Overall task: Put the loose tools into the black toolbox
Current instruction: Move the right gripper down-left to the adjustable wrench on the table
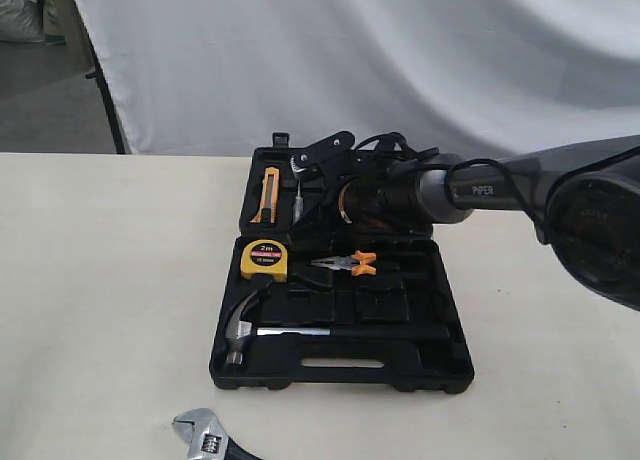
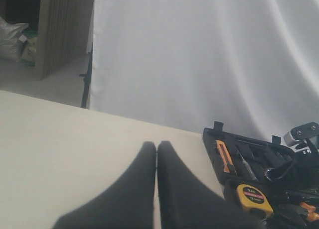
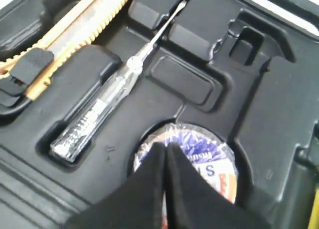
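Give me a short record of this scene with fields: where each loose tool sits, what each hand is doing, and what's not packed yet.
large black moulded plastic toolbox: open on the pale table
steel claw hammer with black handle: in the near half's recess
small dark tape roll with bluish label: in a round recess, far half
silver adjustable wrench: on the table, in front of the toolbox
right hand: shut, over the tape roll
left hand: shut, over the table
not yet packed: wrench only
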You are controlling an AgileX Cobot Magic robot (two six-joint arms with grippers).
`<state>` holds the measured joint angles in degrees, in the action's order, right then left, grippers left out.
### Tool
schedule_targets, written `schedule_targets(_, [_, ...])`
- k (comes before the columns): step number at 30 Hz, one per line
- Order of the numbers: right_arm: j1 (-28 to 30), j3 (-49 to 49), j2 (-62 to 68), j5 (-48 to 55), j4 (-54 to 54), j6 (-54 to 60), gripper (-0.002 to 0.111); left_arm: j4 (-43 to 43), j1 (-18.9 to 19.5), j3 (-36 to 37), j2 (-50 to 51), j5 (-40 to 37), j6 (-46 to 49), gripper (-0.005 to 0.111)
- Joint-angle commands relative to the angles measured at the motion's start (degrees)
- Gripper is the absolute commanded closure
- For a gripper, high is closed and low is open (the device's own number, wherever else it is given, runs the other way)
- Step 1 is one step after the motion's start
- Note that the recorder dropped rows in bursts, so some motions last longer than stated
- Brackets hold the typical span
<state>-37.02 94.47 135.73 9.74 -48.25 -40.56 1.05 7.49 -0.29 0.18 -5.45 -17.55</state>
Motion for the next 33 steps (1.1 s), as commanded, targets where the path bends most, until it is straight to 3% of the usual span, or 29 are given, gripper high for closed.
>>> schedule_targets(1, [0.19,-0.59,-2.88,4.86,-0.05,0.52,0.108,0.25,1.45,-0.15,-0.18,0.41,-0.27,0.106])
schedule_targets(11, [0.19,-0.59,-9.81,17.71,-2.59,1.39,0.108,0.25,1.45,-0.15,-0.18,0.41,-0.27,0.106])
schedule_targets(17, [-0.03,-0.59,-13.69,27.31,-0.7,7.49,0.108,0.25,1.45,-0.15,-0.18,0.41,-0.27,0.106])
schedule_targets(27, [-2.46,-0.59,-15.6,28.83,23.24,34.05,0.108,0.25,1.45,-0.15,-0.18,0.41,-0.27,0.106])
schedule_targets(33, [-8.6,-0.59,-15.64,34.55,25.14,39.32,0.108,0.25,1.45,-0.15,-0.18,0.41,-0.27,0.106])
